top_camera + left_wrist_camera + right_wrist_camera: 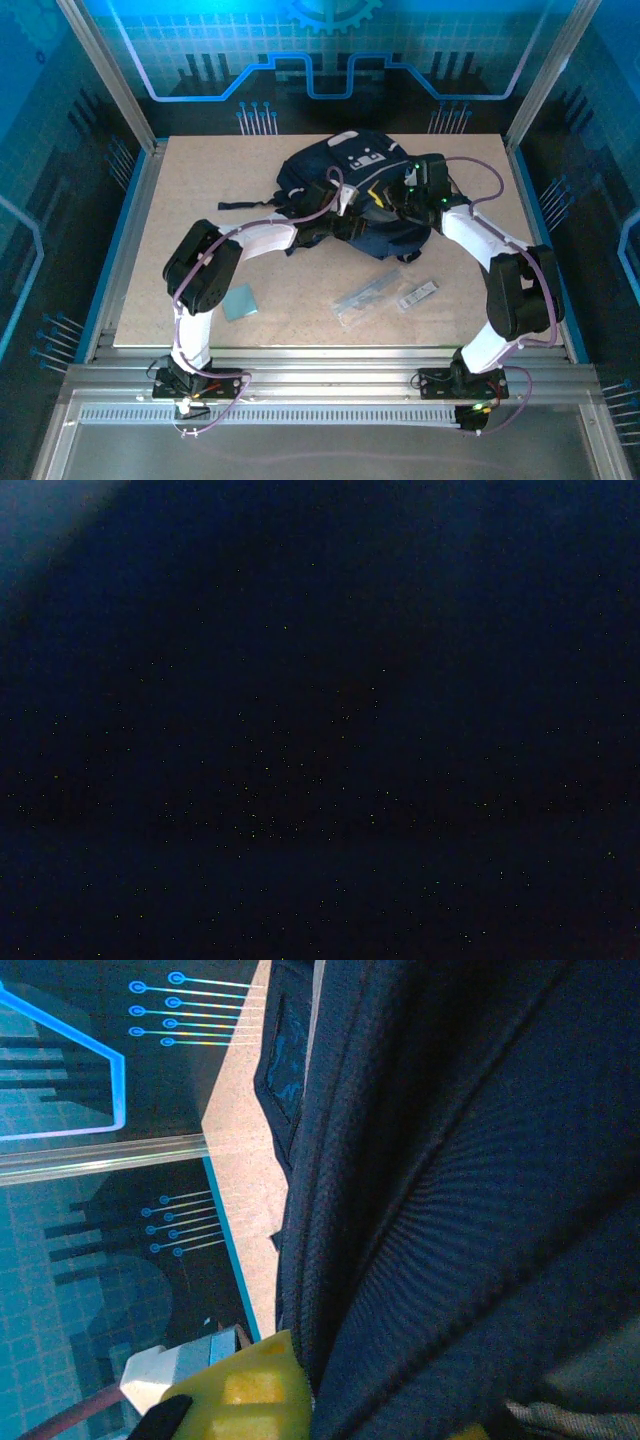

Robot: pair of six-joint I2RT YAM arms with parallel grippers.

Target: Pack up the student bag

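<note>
The student bag point(345, 165) lay upper centre, between my claws: left claw point(345, 212) sunk into it, right claw point(410, 195) touching its right side; whether either was open or shut, I could not tell.

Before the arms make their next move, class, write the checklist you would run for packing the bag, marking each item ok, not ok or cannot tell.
1. Bag lies on the table between both arms: ok.
2. Left gripper open or shut: cannot tell; its camera is dark.
3. Right gripper at the bag: ok; how its jaws stand, cannot tell.
4. Bag mouth open: cannot tell.
5. Everything packed: not ok; blue card, clear packet and small strip lie on the table.
</note>
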